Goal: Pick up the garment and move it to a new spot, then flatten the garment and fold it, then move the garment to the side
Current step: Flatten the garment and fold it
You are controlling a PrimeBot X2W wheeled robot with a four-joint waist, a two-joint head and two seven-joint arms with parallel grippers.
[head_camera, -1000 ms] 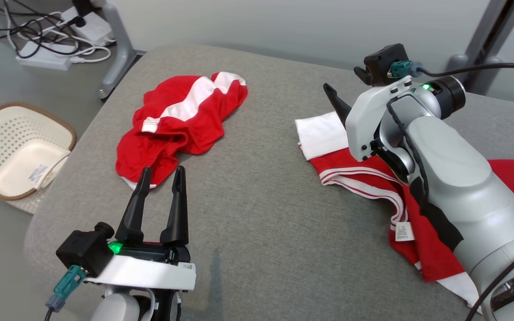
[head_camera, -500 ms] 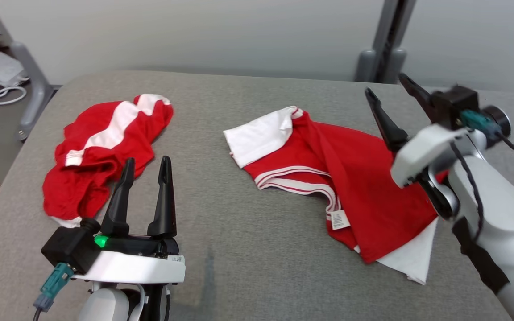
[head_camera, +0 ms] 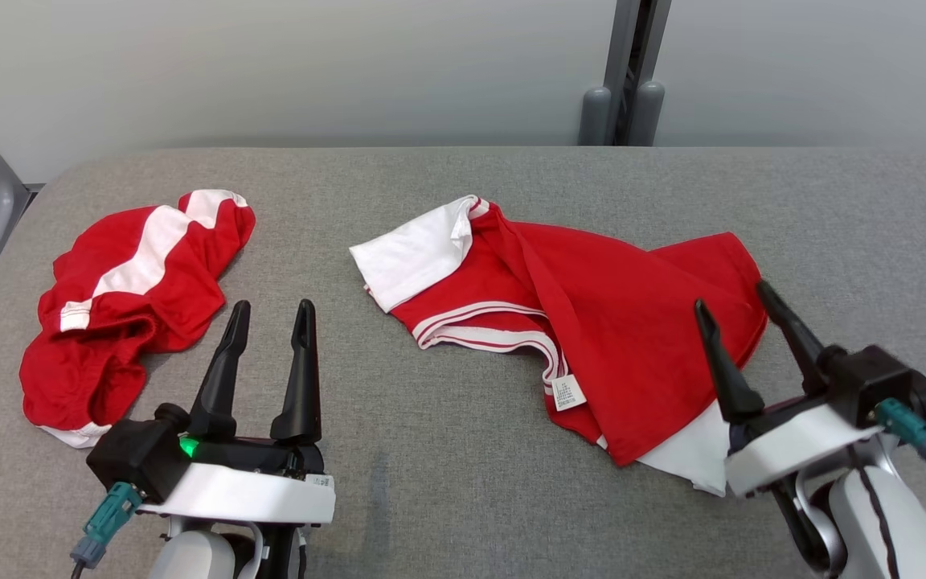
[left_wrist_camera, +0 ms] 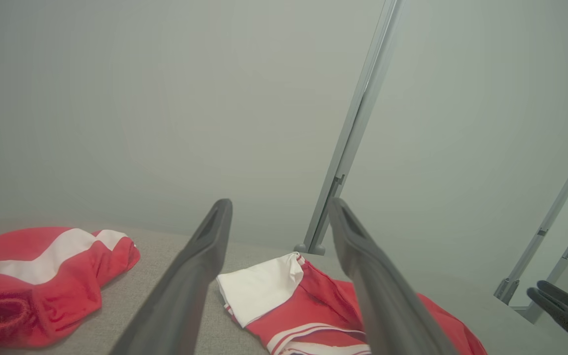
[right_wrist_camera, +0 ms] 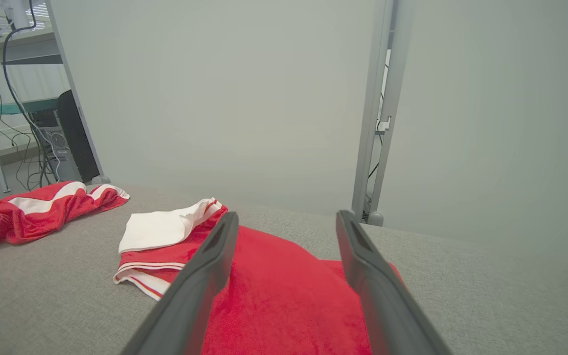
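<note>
Now the garment (head_camera: 608, 322), a red shirt with white trim, lies loose on the grey counter (head_camera: 447, 482) straight in front of the grey post (head_camera: 624, 80). It is bunched in diagonal folds, with its white sleeve (head_camera: 415, 253) turned out to the post's left and a white hem corner (head_camera: 692, 462) poking out on the near side. A second red-and-white garment (head_camera: 125, 297) sits crumpled well to the left of the post, apart from the shirt. Both grippers are empty. The left gripper (head_camera: 273, 307) hovers in front and left of the post, between the two garments. The right gripper (head_camera: 731, 294) stands in front and right of it, at the shirt's near edge. Each has its fingers spread and grips nothing.

Flattening looks like the step in hand. It should go best if each gripper takes its own edge, the left the sleeve and the right the hem corner. Each should pinch one layer only and draw outward low over the counter, so the folds run out rather than roll under. Grabbing near the care label (head_camera: 567, 394), where layers overlap, would likely drag the whole pile.

Against a second ago, the head camera has swung right, shifting the whole picture. The right arm, then stretched across the shirt and hiding much of it, has drawn back to the near side; the left gripper has also shifted a little.
</note>
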